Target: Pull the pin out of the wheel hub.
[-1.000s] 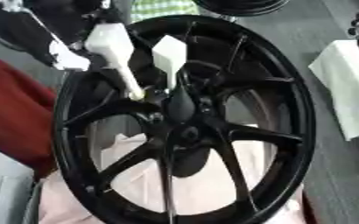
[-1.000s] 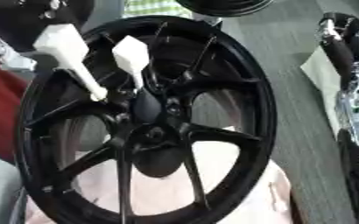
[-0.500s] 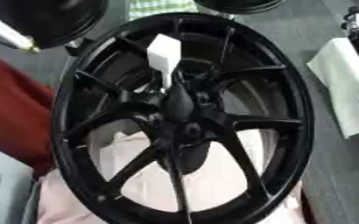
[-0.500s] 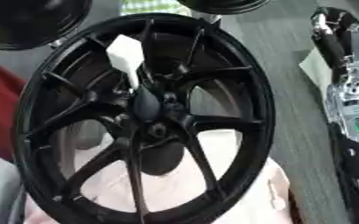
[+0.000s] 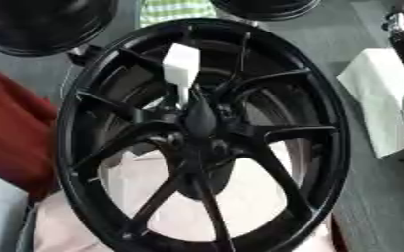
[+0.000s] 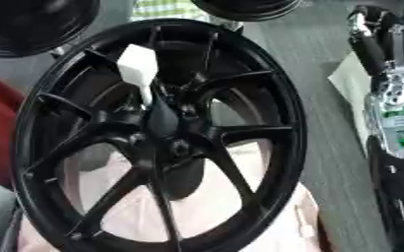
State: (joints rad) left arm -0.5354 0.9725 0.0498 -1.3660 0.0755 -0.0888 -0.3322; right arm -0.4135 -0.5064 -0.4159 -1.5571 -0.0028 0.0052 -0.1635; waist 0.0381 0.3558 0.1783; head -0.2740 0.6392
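Observation:
A large black spoked wheel fills the middle of both views, tilted toward me. One white pin with a blocky head stands in it, its thin stem running down to the hub. No hand touches the pin or the wheel. My right arm, silver and black with a green light, lies along the right edge of the right eye view. Its dark hand shows near the top right, well away from the wheel, with its fingers unclear. My left hand shows in no view.
Two more black wheels lie beyond, at the top left and the top. A white sheet sits right of the wheel. A red cloth lies on the left, and a pale pink cloth under the wheel.
A second white pin, held in a dark hand at the wheel's upper left one second ago, moved away up and left and has left the view. The remaining pin stays put.

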